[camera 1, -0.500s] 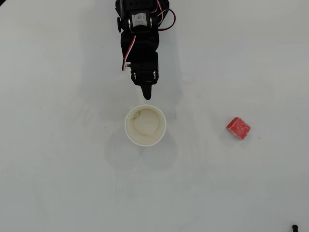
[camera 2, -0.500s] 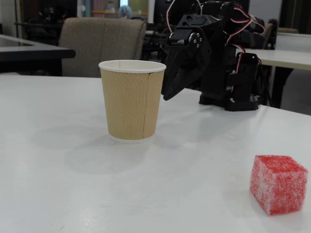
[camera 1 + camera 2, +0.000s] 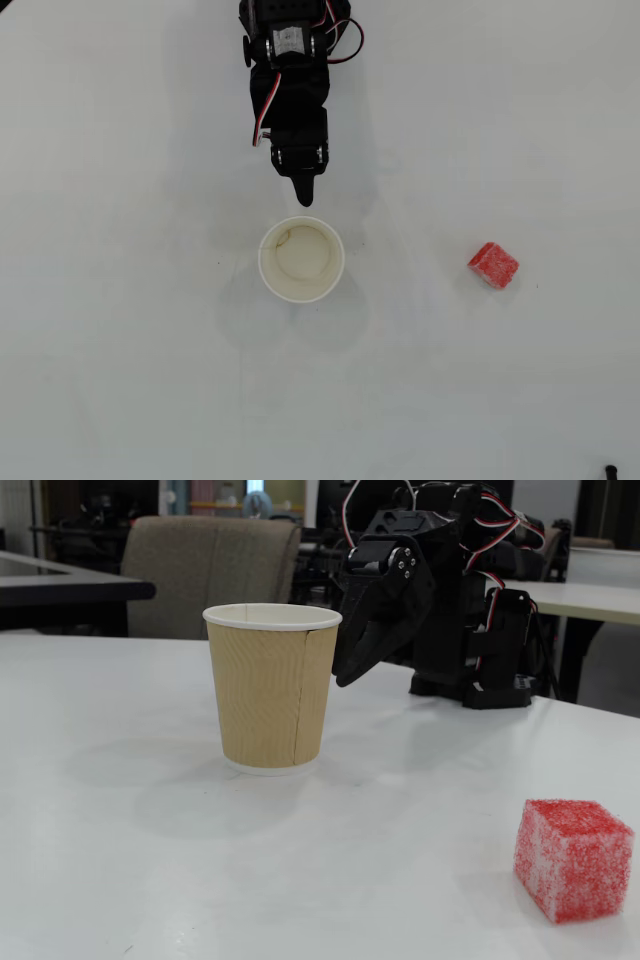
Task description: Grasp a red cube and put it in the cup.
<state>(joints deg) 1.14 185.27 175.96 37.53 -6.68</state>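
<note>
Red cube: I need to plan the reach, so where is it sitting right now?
In the overhead view the red cube lies on the white table, well right of the cup and apart from it; the gripper hangs just beside the cup, its tip below the rim.

A plain white, smooth bench (image 3: 120, 380) carries everything. In the overhead view a round paper cup (image 3: 301, 260) with a white rolled rim, tan ribbed wall and cream inside stands upright near the middle. A small red cube (image 3: 493, 265) with pale speckles lies well apart to its right. In the fixed view the cup (image 3: 271, 685) stands behind and left of the cube (image 3: 571, 859).
</note>
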